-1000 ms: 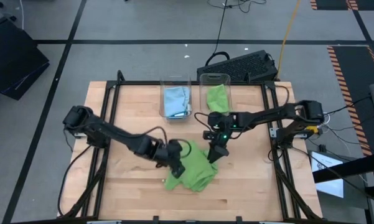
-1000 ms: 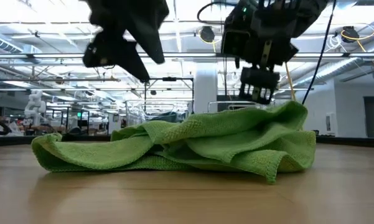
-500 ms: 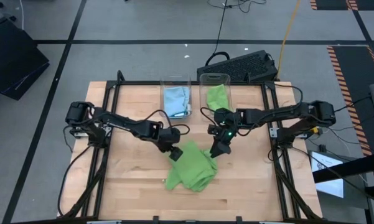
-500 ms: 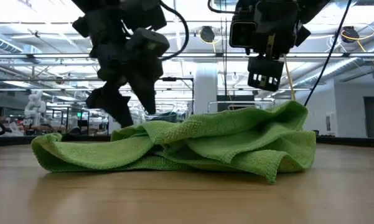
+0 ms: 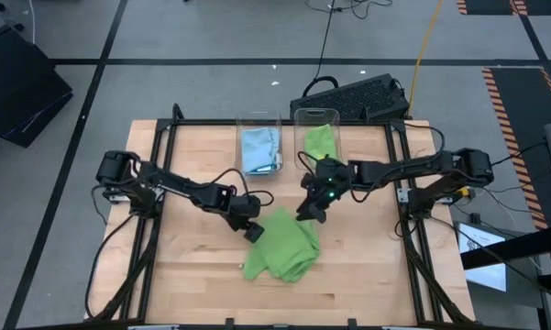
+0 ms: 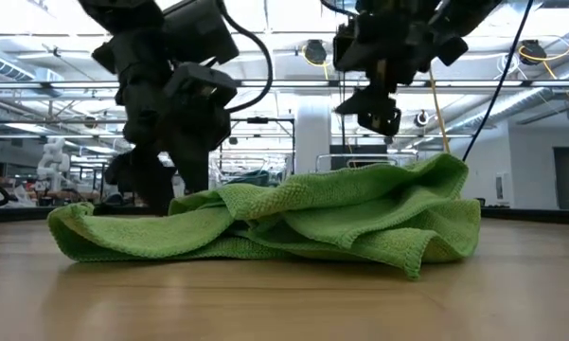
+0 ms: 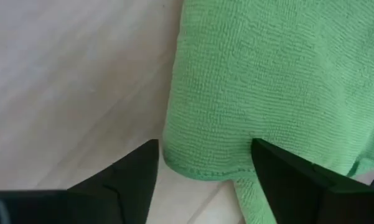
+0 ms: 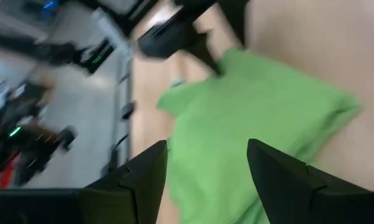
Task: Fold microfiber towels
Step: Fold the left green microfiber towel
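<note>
A lime green microfiber towel (image 5: 282,247) lies crumpled on the wooden table's middle (image 6: 284,223). My left gripper (image 5: 253,230) is low at the towel's far left corner. In the left wrist view my left gripper (image 7: 203,149) is open, a finger on either side of that hemmed corner (image 7: 199,169), which lies flat on the wood. My right gripper (image 5: 306,213) hangs open above the towel's far right part, clear of it (image 6: 374,112). In its own view my right gripper (image 8: 205,155) has nothing between its fingers.
Two clear bins stand at the table's far edge: one (image 5: 259,147) holds a light blue towel, the other (image 5: 318,139) a green one. A dark case (image 5: 353,96) lies on the floor beyond them. Bare wood (image 5: 192,275) spreads left of and in front of the crumpled towel.
My left gripper has come down from above the towel and gone a little toward the table's far edge, ending low at the towel's far left corner. My right gripper has shifted a little toward the table's far edge and turned. The towel has kept its shape.
</note>
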Tool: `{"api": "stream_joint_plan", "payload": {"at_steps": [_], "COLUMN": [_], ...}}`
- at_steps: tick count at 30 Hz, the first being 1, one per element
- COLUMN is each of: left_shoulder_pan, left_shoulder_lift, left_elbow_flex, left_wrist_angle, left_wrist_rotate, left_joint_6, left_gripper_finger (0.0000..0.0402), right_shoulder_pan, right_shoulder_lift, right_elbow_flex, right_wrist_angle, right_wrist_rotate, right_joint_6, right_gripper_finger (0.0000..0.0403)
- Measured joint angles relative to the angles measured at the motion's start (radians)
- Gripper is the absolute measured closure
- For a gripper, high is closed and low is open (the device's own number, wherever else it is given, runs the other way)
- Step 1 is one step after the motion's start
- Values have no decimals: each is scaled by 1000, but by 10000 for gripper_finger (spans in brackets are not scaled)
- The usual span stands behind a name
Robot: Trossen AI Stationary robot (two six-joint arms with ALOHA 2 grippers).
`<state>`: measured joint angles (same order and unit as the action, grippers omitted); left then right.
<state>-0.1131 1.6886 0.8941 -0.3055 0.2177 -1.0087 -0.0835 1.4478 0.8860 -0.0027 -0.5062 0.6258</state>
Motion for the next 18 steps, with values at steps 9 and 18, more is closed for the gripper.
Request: {"api": "stream_joint_plan", "payload": {"at_steps": [9,18], "left_shoulder_pan": [-46,-101], "left_shoulder_lift": [0,0], "left_elbow_flex": [-53,-53], "left_wrist_angle": [72,44], "left_wrist_rotate": [-70,-177], "left_joint_6": [115,301], "left_gripper_finger": [240,391], "right_shoulder_pan": [-7,-9], "right_shoulder_lift": [171,317], "right_elbow_flex": [29,126], "right_wrist_angle": [59,57], "right_wrist_rotate": [85,128], "right_joint_6": [-39,-199], "right_gripper_finger": [163,111]}}
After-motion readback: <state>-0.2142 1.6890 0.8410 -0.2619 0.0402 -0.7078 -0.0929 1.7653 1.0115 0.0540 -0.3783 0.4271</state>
